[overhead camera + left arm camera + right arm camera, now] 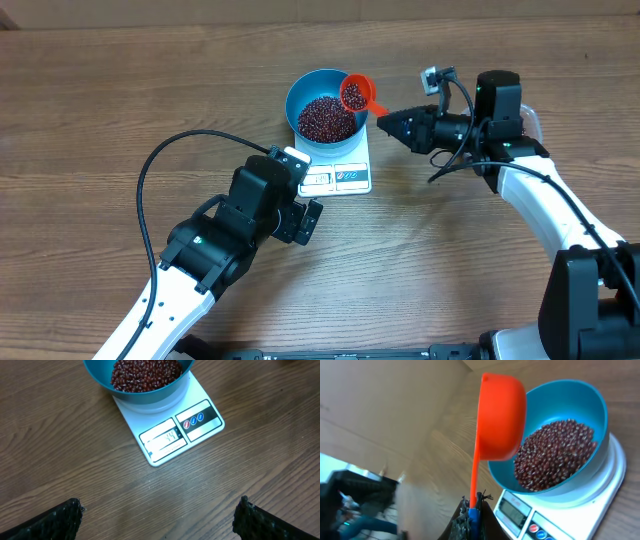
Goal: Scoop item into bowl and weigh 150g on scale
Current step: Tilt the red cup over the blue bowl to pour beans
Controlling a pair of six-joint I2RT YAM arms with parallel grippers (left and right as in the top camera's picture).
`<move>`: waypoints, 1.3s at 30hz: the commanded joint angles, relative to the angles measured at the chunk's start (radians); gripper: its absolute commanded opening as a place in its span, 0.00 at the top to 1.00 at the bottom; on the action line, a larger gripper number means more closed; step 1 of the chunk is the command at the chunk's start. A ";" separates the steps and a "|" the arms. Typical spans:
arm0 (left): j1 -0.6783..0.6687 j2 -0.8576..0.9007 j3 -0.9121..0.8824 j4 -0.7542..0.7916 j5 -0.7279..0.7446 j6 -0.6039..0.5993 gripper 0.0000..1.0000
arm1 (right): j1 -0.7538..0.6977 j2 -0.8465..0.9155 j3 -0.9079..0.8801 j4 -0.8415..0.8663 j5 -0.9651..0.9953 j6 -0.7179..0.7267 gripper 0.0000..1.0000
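Observation:
The blue bowl (pixel 298 98) stands on the white scale (pixel 345 178) and holds a heap of dark red beans, the item (pixel 326 118). My right gripper (pixel 385 122) is shut on the handle of an orange scoop (pixel 355 94), whose cup sits over the bowl's right rim with beans in it. In the right wrist view the scoop (pixel 500 415) rises from my gripper (pixel 472 505) beside the bowl (pixel 580 400). My left gripper (pixel 160 510) hangs open and empty over bare table, short of the scale (pixel 175 435) and bowl (pixel 150 397).
The scale's display (pixel 167 437) is lit with digits. A black cable (pixel 150 190) loops from the left arm over the wooden table (pixel 100 100). The right arm's white link (pixel 545 210) runs along the right side.

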 commanded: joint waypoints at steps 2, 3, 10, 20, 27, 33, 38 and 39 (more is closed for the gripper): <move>0.004 0.003 0.000 0.003 0.012 0.018 0.00 | 0.006 0.002 0.000 0.007 0.063 -0.116 0.96; 0.004 0.003 0.000 0.003 0.012 0.018 0.00 | 0.006 0.002 0.000 0.007 0.078 -0.118 0.96; 0.004 0.003 0.000 0.003 0.012 0.018 0.00 | 0.006 0.002 0.000 0.008 0.121 -0.123 0.96; 0.004 0.003 0.000 0.003 0.012 0.018 0.00 | 0.032 0.002 0.000 0.011 0.165 -0.185 0.96; 0.004 0.003 0.000 0.003 0.012 0.018 0.00 | 0.079 0.002 0.000 0.012 0.252 -0.257 0.96; 0.004 0.003 0.000 0.003 0.012 0.018 0.00 | 0.128 0.002 0.000 0.018 0.304 -0.369 0.96; 0.004 0.003 0.000 0.003 0.012 0.018 0.01 | 0.173 0.002 0.000 0.018 0.343 -0.469 0.96; 0.004 0.003 0.000 0.003 0.012 0.018 0.01 | 0.181 0.002 0.000 0.018 0.366 -0.469 0.96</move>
